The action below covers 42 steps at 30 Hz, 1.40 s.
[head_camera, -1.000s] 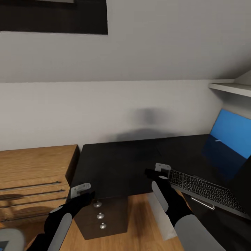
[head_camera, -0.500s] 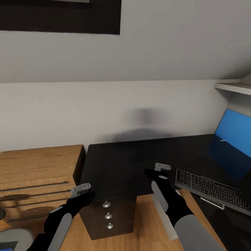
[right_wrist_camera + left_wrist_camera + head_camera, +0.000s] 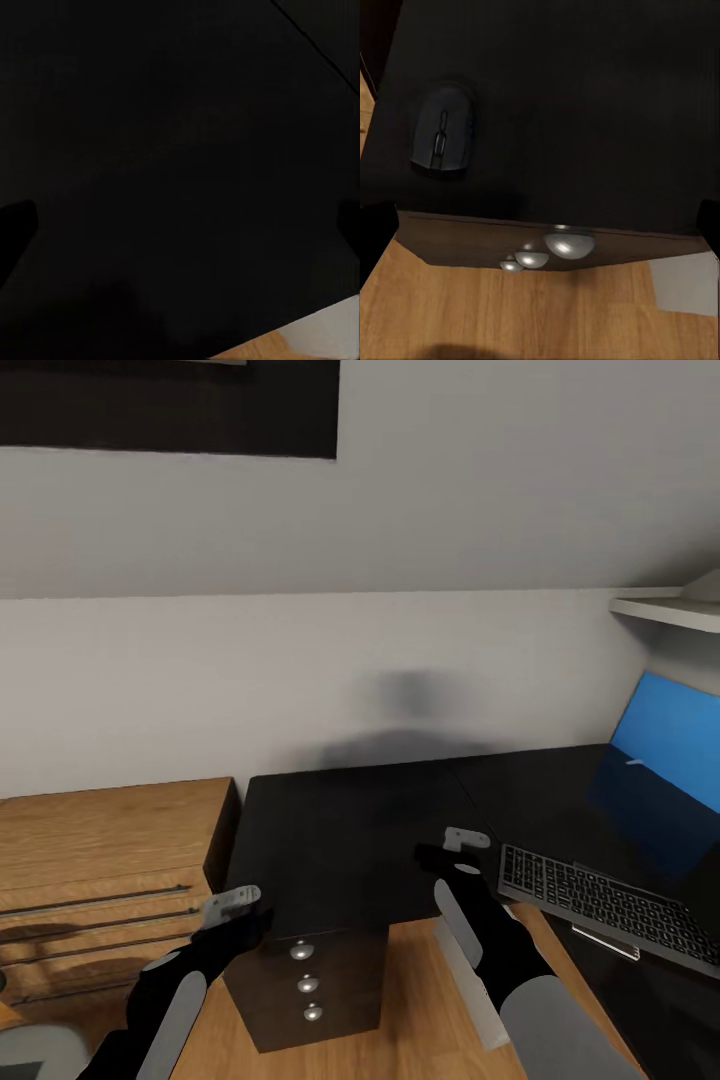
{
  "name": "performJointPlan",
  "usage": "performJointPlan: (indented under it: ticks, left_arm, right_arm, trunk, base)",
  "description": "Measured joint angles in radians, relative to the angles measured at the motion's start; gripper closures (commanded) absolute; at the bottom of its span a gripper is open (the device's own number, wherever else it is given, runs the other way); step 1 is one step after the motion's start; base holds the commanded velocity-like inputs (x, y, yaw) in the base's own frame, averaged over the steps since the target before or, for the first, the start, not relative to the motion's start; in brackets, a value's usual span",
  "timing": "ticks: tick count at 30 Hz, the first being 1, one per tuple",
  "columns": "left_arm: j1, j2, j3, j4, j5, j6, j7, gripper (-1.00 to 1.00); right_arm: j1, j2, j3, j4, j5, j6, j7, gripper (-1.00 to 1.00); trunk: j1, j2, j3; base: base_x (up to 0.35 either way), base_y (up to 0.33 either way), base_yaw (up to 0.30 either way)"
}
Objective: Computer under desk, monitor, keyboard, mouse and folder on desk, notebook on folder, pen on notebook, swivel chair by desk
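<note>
The black desk (image 3: 370,830) stands against the wall with its blue back panel (image 3: 670,745) at the right. The black keyboard (image 3: 600,900) lies on it near the right front. The mouse (image 3: 442,139) sits on the desk top close to the edge above the silver drawer knobs (image 3: 547,251). My left gripper (image 3: 258,922) hangs open just in front of that desk corner. My right gripper (image 3: 430,857) is open over the desk's front edge, left of the keyboard. A thin whitish pen (image 3: 632,762) lies at the panel's foot. The light grey computer (image 3: 465,1000) shows under the desk.
A light wooden dresser (image 3: 100,860) with drawers stands left of the desk. A white shelf (image 3: 665,610) juts out at the upper right. A dark frame (image 3: 170,405) hangs high on the wall. A grey chair part (image 3: 30,1050) shows at the lower left.
The whole picture has shifted right, so the camera has turned left. Both arms keep the same pose and both grippers stay open.
</note>
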Motion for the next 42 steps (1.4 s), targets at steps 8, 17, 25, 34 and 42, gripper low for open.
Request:
performJointPlan:
  ticks: [8,17,25,34,42]
  left_arm:
    - [0.0,0.0,0.0,0.0,0.0,0.0,0.0,-1.0]
    - [0.0,0.0,0.0,0.0,0.001,0.001,-0.002,-1.0]
    - [0.0,0.0,0.0,0.0,0.001,0.002,-0.002,-1.0]
    - [0.0,0.0,0.0,0.0,0.001,0.002,-0.002,-1.0]
    - [0.0,-0.001,0.0,0.0,0.001,0.002,-0.002,-1.0]
  right_arm:
    - [0.0,0.0,0.0,0.0,0.0,0.0,0.0,-1.0]
    - [0.0,0.0,0.0,0.0,0.002,-0.002,0.001,-1.0]
    - [0.0,0.0,-0.001,0.0,0.001,-0.001,0.001,-1.0]
    - [0.0,0.0,-0.001,0.0,0.001,-0.001,0.001,-1.0]
    - [0.0,0.0,-0.001,0.0,0.001,-0.001,0.001,-1.0]
  trunk:
    - [0.0,0.0,0.0]
    - [0.0,0.0,0.0]
    - [0.0,0.0,0.001]
    - [0.0,0.0,0.001]
    - [0.0,0.0,0.001]
  base:
    - [0.272,-0.005,-0.059]
    - [0.224,-0.066,-0.048]
    - [0.016,-0.004,-0.246]
    - [0.001,0.0,-0.285]
    - [0.0,0.0,-0.28]
